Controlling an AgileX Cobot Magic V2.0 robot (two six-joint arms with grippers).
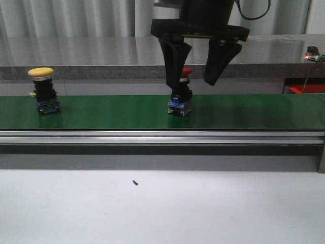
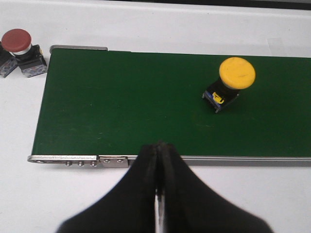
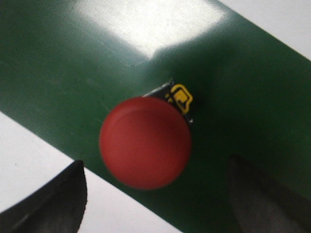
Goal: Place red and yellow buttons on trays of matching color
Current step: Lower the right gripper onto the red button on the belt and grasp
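Front camera sat low, facing forward across the green belt. Left wrist camera looked down from well above; right wrist camera was close overhead. Each wrist view shared the belt with the front view.
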